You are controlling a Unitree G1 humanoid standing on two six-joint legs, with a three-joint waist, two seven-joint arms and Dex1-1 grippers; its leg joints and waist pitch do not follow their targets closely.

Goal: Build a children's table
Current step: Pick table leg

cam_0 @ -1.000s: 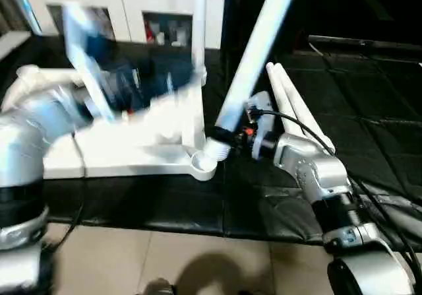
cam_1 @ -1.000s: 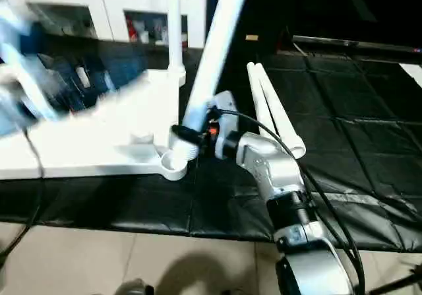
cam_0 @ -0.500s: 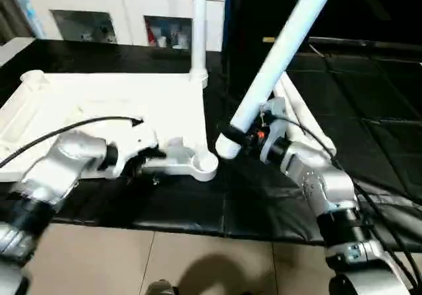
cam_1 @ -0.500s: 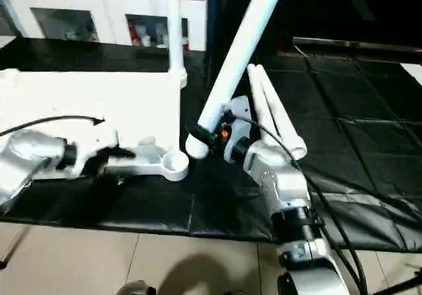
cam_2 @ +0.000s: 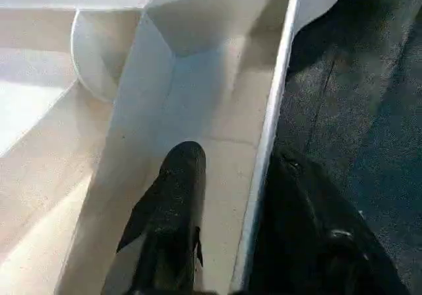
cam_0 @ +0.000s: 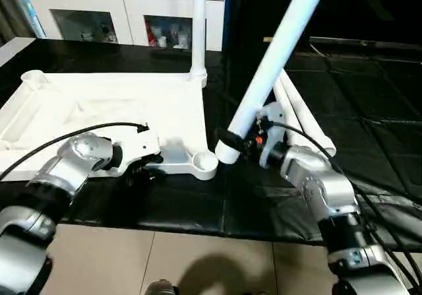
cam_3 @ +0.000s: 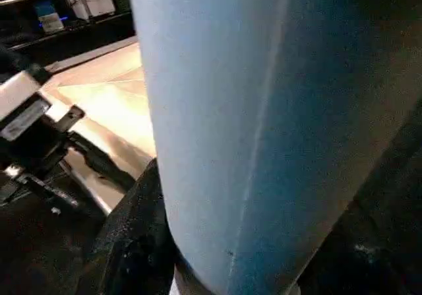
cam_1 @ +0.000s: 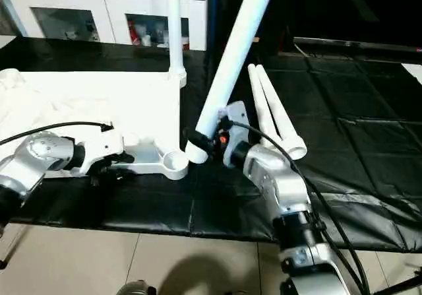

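Table leg, clamped near its lower end in the right gripper, slants up and away; the empty corner socket lies just beside its foot, leftward. Left gripper straddles the tabletop's rim.

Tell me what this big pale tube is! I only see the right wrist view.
Observer: It's a long white plastic tube leg, tilted and gripped near its bottom end by the right pincer.
Operator: Is it in its hole?
Observer: Not yet. Its bottom end hangs just beside the round corner socket of the white plastic table top.
Operator: Are any legs done?
Observer: Yes, one upright white leg stands in the table top's far corner.
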